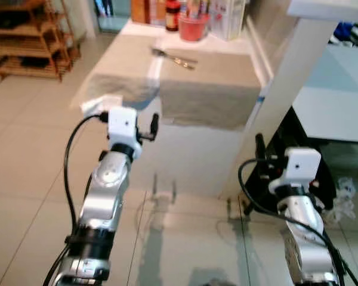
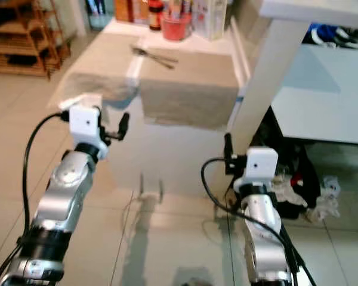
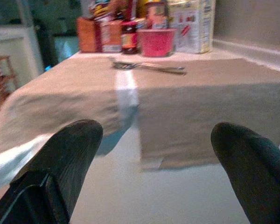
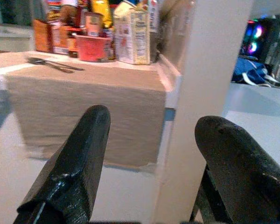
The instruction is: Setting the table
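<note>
two tools [image 3: 149, 163] [image 4: 149, 163] open, cutlery [image 1: 174, 58] well ahead on table [image 1: 215, 89]

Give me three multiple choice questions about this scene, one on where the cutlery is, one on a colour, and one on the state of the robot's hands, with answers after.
1. Where does the cutlery lie?
A. On the floor tiles
B. On the cloth-covered table, in front of the cup
C. On the wooden shelf

2. What colour is the cup at the far end of the table?
A. Red
B. Blue
C. Green

3. How are the left hand and right hand?
A. Both shut on cutlery
B. Left holds the cup, right open
C. Both open and holding nothing

Answers:
1. B, the cutlery rests on the beige tablecloth just short of the cup.
2. A, the cup among the packets and bottles is plainly red.
3. C, each wrist view shows the two black fingers spread wide with nothing between them, short of the table.
</note>
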You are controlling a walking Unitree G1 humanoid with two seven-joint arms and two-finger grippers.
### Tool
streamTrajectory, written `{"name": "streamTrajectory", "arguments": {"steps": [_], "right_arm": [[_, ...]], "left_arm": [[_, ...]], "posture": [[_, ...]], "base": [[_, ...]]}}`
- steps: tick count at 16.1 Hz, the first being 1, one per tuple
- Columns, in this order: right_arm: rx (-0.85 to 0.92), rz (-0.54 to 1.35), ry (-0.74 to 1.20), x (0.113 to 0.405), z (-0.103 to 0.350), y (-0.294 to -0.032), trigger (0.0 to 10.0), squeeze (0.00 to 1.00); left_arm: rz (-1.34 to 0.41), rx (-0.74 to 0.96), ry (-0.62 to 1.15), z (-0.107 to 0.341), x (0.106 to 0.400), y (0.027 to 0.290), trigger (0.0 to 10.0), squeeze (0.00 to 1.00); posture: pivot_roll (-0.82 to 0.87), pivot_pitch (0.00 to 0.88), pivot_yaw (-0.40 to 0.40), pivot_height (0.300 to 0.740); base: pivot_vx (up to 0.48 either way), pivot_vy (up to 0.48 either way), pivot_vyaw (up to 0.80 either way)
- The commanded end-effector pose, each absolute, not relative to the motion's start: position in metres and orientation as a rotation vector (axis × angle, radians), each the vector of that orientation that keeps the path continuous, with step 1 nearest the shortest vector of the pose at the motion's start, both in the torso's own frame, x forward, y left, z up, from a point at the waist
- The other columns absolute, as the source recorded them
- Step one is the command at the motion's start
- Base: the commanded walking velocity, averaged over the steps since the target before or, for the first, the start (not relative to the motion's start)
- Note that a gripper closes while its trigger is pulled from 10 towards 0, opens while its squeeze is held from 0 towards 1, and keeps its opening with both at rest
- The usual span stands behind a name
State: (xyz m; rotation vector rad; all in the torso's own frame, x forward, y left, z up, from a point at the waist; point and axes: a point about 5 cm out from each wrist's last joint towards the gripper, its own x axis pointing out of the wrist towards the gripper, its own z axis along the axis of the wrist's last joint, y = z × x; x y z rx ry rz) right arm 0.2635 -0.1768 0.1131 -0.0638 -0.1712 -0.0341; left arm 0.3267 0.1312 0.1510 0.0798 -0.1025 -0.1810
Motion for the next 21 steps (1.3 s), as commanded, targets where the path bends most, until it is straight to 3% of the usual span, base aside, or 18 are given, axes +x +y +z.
{"name": "streamTrajectory", "arguments": {"steps": [1, 21], "right_arm": [[-0.082, -0.063, -0.177, 0.2636, 0.1150, -0.1828, 10.0, 0.00], [-0.087, -0.048, -0.191, 0.2718, 0.1222, -0.1772, 10.0, 0.00]], "left_arm": [[-0.218, 0.093, -0.118, 0.1535, 0.3281, 0.1207, 10.0, 0.00], [-0.261, 0.114, -0.133, 0.1577, 0.3339, 0.1112, 10.0, 0.00]], "posture": [[0.01, 0.000, -0.009, 0.740], [0.01, 0.000, -0.005, 0.740]], "base": [[0.431, 0.000, 0.00], [0.474, 0.000, 0.00]]}}
